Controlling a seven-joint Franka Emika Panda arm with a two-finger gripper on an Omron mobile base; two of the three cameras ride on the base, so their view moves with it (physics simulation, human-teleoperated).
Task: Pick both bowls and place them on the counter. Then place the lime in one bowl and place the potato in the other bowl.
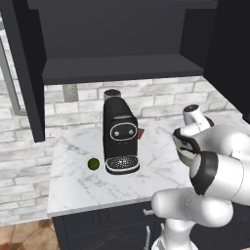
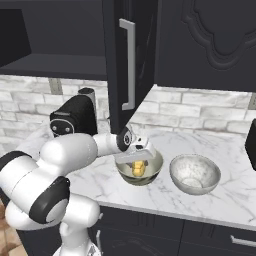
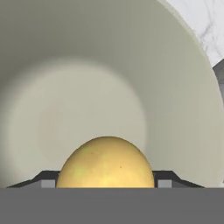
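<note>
My gripper [image 2: 138, 161] reaches down into the olive-beige bowl [image 2: 155, 169] on the white marble counter [image 2: 225, 200]. Its jaws are shut on the golden-yellow potato [image 2: 138, 169], which hangs low inside that bowl. In the hand view the potato [image 3: 106, 162] sits between my fingertips [image 3: 164, 179] with the bowl's pale inside [image 3: 87, 87] behind it. The white-grey marbled bowl [image 2: 195, 173] stands empty just right of the olive one. The dark green lime [image 1: 93, 163] lies on the counter [image 1: 78, 188] left of the coffee machine.
A black coffee machine [image 1: 119, 136] stands mid-counter, at the left in the right base view [image 2: 74, 117]. An open dark cabinet door [image 2: 129, 60] hangs above the bowls. A dark shelf [image 1: 122, 68] runs over the counter. A brick wall backs it.
</note>
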